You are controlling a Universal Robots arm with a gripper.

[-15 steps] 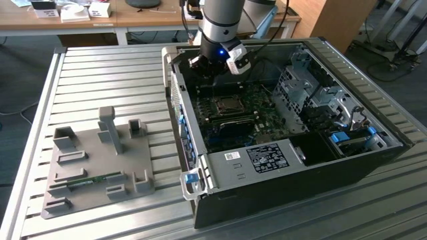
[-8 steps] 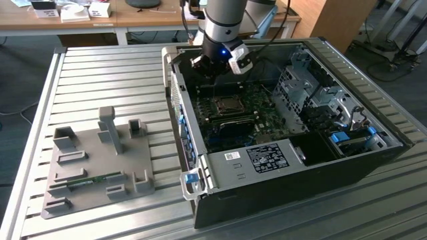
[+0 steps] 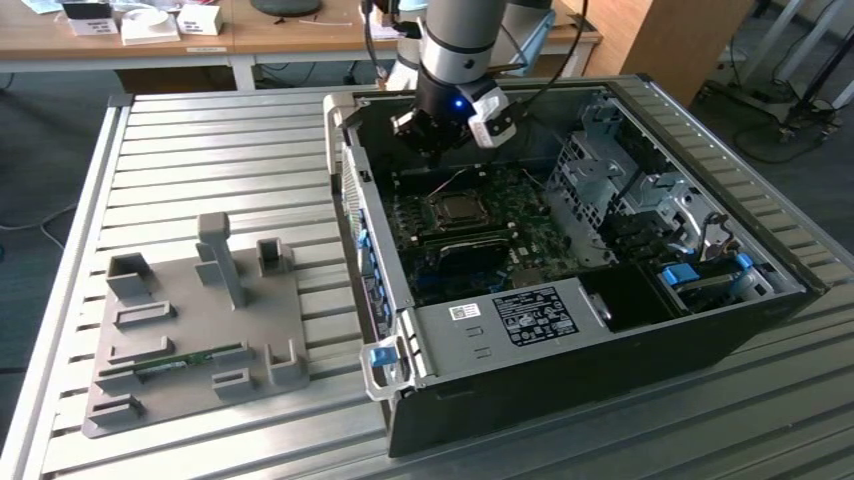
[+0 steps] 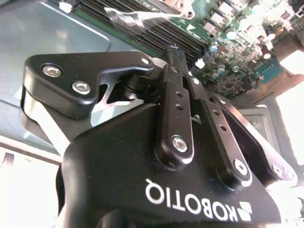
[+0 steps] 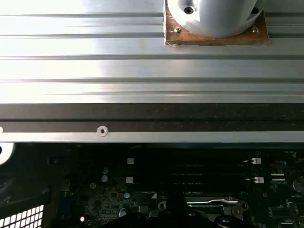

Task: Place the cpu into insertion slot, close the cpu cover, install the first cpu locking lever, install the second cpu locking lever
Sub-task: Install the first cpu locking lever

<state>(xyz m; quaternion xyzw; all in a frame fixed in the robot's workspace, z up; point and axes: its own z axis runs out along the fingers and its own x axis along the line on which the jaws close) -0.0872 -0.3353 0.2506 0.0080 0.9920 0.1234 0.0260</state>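
The open computer case (image 3: 561, 330) lies on the table with its dark green motherboard (image 3: 514, 245) facing up. Near the board's middle is the insertion slot, and the silvery cpu cover (image 3: 461, 208) lies flat over it. A dark grey square shows in the cover's window; I cannot tell whether it is the cpu. The locking levers are too small to make out. My gripper (image 3: 430, 150) hangs over the far end of the case, above and beyond the slot, touching nothing. In the second wrist view my gripper (image 4: 175, 50) is shut, its black fingers pressed together with nothing between them.
Long black memory slots (image 4: 156, 33) run beside the slot. Drive cages (image 3: 627, 190) and a power supply (image 3: 534, 315) crowd the case's other parts. A grey fixture (image 3: 200, 330) holding a green memory stick (image 3: 174, 362) stands at the exterior view's left on the slatted table (image 3: 227, 150).
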